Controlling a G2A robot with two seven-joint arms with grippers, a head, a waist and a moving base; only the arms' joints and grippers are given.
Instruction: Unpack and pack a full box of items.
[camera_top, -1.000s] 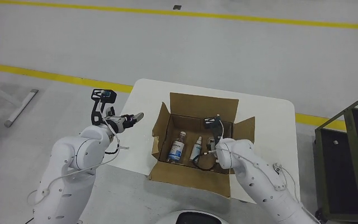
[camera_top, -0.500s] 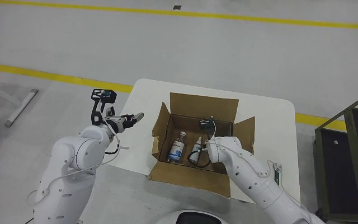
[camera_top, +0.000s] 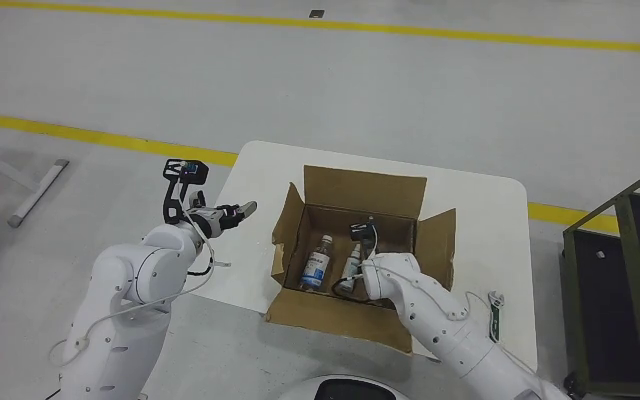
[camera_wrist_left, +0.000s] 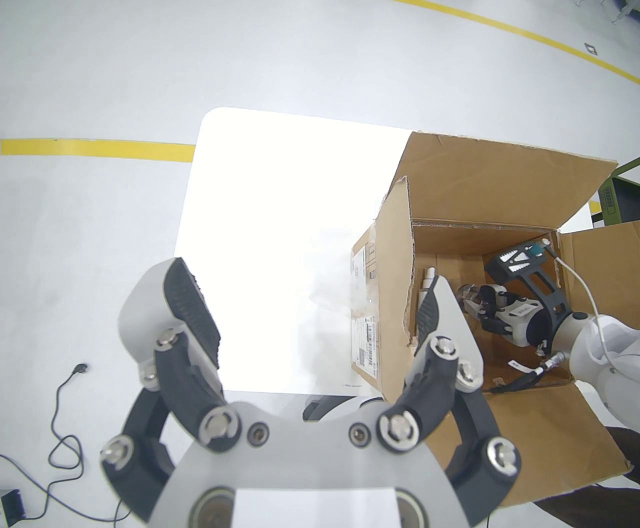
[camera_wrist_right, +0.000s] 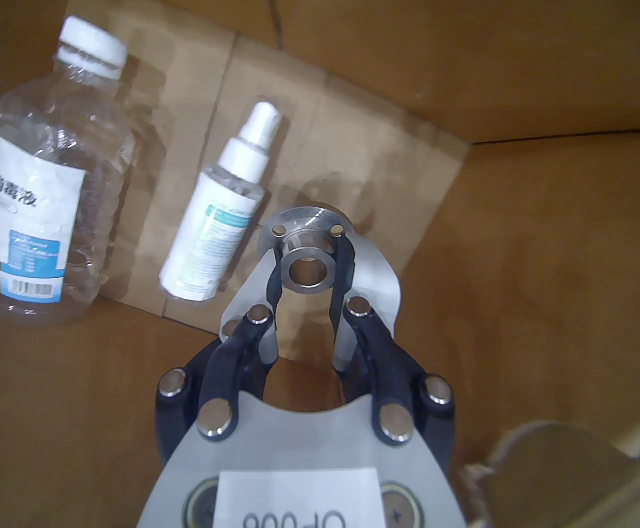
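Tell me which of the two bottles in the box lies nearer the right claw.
The white spray bottle; the bigger clear bottle lies beyond it.

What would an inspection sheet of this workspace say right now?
Surface: white table, box on it.
Job's things: open cardboard box; clear bottle and spray bottle lying inside.
Clutter: green-handled wrench on table, beside box.
Grippers: right gripper inside box, shut on metal bushing; left gripper open, beside box.
Cables: black cable on floor.
Surroundings: yellow floor lines, green rack.
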